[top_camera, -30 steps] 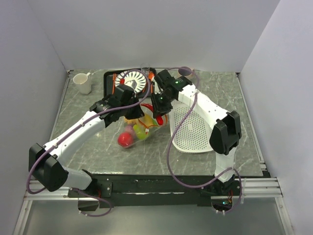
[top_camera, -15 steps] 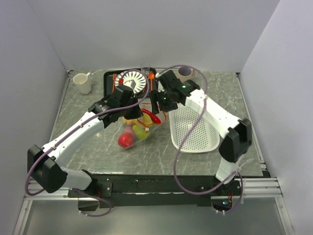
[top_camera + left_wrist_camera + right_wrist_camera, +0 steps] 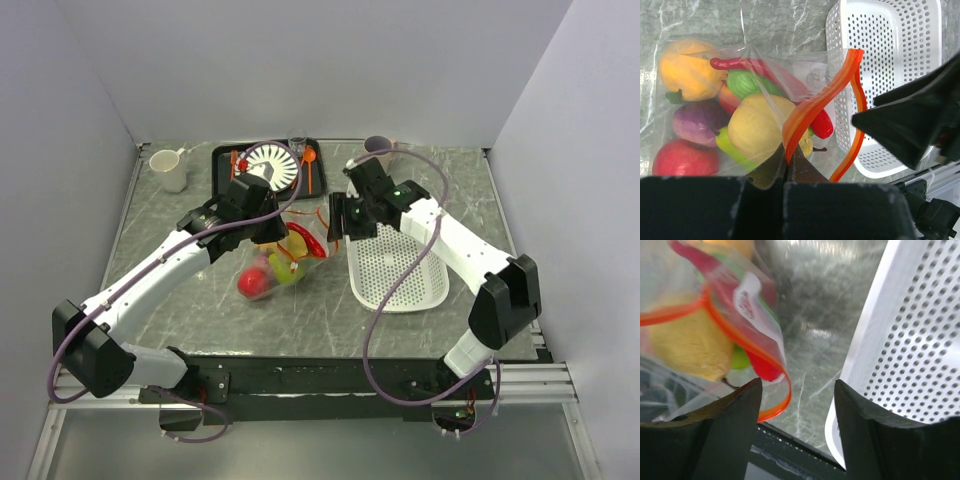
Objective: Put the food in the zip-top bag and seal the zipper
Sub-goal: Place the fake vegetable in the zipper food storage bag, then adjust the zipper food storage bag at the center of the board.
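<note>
**Currently: bag loaded, zipper gaping, right hand beside its free end**

The zip-top bag (image 3: pixel 700 90) is lying mid-table, left of the white basket (image 3: pixel 400 275), with its mouth facing right toward the basket. The food (image 3: pixel 757 127) in view is all sitting inside it: red, purple, orange, green and yellow pieces. The zipper (image 3: pixel 815 105) is running from the left gripper's pinch out toward the basket rim. Its two orange strips are bowing apart, so the mouth is looking unsealed.

The left gripper (image 3: pixel 788 162) is clamping one end of the zipper between closed jaws, at the bag's far-left corner in the top view. The right gripper (image 3: pixel 797 390) is hanging just right of the bag mouth, over the basket's left edge. Its jaws are standing well apart, holding nothing and touching nothing. The zipper's free end is lying just left of it, so the right arm is the nearer one to that end.

Judging from this, sealing is coming next, and the right hand is needing to reach left and close on both strips.
</note>
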### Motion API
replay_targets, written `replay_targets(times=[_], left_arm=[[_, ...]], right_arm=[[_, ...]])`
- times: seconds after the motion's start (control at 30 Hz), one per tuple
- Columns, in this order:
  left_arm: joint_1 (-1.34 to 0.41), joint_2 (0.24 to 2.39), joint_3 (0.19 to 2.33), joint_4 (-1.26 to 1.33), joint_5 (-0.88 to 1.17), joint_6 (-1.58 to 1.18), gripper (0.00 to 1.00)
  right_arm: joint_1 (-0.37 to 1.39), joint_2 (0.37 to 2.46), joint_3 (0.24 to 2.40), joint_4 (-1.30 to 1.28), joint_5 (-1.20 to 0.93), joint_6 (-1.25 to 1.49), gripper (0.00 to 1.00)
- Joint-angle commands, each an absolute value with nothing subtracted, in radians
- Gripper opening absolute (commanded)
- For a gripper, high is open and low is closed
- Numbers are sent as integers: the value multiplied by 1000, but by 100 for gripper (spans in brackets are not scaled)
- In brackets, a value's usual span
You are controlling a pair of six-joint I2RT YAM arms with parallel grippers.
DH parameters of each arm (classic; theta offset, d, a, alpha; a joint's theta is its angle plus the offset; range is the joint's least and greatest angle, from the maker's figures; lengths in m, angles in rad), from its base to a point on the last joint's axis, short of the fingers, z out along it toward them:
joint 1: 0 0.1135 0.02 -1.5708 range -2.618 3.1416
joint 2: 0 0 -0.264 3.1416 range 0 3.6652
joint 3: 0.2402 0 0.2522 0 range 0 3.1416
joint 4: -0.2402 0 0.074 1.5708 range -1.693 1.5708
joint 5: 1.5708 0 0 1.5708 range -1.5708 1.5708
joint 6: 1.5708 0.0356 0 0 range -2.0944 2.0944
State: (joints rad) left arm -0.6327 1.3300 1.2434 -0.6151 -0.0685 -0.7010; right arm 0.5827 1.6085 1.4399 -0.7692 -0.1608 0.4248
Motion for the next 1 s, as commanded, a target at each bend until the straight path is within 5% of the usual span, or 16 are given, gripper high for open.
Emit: replay_targets(times=[0.0, 0.1, 0.17, 0.27, 0.7, 0.87, 0.97], left_arm=[[-637, 1295, 1236, -592, -83, -710, 1], [-635, 1293, 1235, -594, -83, -710, 1], [-637, 1295, 1236, -597, -89, -710, 1], [-635, 1287, 1230, -598, -97, -716, 1], [-634, 1259, 1241, -672, -196, -750, 1], [-624, 1164, 1288, -813, -449, -807, 1], [-608, 1083, 1295, -850, -514, -783, 9]], right_arm=[[586, 1614, 1434, -712, -205, 454, 62], [587, 1615, 1414, -690, -251, 449, 44], [588, 1606, 1399, -675, -270, 451, 21], [588, 1585, 1391, -651, -314, 459, 1], [595, 1568, 1538, -609, -425, 476, 0], [597, 1545, 1562, -532, -604, 500, 0], [600, 1551, 1532, -433, -676, 551, 0]])
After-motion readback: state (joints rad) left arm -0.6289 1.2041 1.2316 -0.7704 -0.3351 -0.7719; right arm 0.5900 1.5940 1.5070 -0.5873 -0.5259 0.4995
